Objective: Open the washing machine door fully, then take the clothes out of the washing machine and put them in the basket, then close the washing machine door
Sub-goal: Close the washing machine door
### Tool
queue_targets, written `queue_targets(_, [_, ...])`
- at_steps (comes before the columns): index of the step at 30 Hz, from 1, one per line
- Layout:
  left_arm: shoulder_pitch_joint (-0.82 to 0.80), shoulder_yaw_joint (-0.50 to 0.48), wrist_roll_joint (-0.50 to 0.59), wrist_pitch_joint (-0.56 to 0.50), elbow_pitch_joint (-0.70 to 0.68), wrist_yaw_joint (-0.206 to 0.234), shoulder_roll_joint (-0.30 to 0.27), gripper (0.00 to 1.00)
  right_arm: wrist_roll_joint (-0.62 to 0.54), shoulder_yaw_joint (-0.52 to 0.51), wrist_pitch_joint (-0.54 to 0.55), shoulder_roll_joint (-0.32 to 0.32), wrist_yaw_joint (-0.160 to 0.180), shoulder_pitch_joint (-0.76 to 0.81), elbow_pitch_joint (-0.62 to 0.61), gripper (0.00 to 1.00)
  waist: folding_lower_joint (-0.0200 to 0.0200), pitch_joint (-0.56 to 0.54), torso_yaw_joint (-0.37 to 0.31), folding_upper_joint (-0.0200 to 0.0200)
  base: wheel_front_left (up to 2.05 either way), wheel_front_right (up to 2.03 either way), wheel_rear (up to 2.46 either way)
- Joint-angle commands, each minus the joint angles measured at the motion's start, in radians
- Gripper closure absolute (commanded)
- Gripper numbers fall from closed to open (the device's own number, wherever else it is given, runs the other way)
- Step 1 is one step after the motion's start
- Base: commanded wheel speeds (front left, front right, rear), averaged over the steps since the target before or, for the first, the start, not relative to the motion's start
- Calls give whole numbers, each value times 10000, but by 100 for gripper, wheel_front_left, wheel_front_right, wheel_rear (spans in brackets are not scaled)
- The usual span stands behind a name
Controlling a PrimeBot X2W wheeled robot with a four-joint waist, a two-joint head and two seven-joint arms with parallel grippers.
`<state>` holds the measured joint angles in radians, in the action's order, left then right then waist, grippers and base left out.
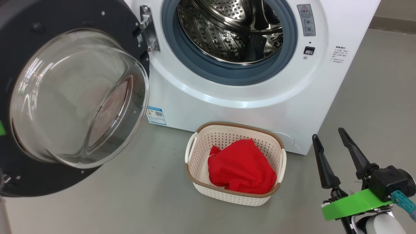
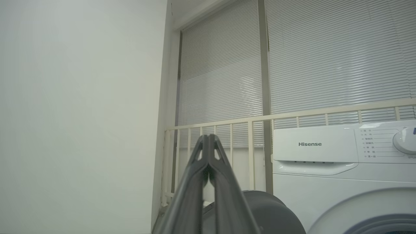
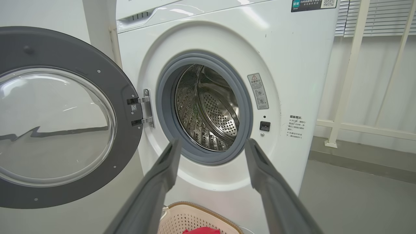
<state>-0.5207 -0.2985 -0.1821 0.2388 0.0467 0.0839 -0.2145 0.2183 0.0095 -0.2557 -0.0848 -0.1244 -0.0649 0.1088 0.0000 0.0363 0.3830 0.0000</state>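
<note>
Laundry area: white front-loading washing machine (image 1: 227,97) on grey floor (image 1: 130,201), pale railing (image 2: 250,152), slatted blinds (image 2: 325,58), bare wall (image 2: 81,113).

The left gripper (image 2: 208,139), at six o'clock, has its fingertips pressed together; the washing machine (image 2: 325,185) sits at four o'clock, blinds (image 2: 325,58) at one.

Floor (image 1: 97,201): smooth grey, matte.
Wall (image 2: 81,97): plain, pale white.
Blinds (image 2: 325,58): white horizontal slats, shut; daylight perhaps behind them.
Railing (image 2: 251,152): cream bars standing before the blinds.
Light: soft, even.
</note>
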Motion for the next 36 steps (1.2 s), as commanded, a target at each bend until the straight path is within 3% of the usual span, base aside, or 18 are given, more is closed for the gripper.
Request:
queue_targets(1, [-534, -540, -254, -75, 269, 88, -551, 100, 10, 181, -61, -82, -63, -97, -204, 0, 0, -93, -28, 0, 0, 0, 0])
queue_targets(11, [-2292, -1910, -2268, -855, 3699, -161, -1167, 100, 31, 160, -61, -10, -63, 36, -102, 0, 0, -329, -77, 0, 0, 0, 0])
queue_targets(23, [-3815, -2680, -3827, -2531, 7545, -427, -1906, 100, 119, 319, -61, -147, -63, -40, -48, 0, 0, -149, -199, 0, 0, 0, 0])
queue_targets(36, [-4319, -2961, -4825, -4643, 9544, -1110, -2496, 100, 150, 409, -61, -244, -63, -85, -9, 0, 0, -55, -383, 0, 0, 0, 0])
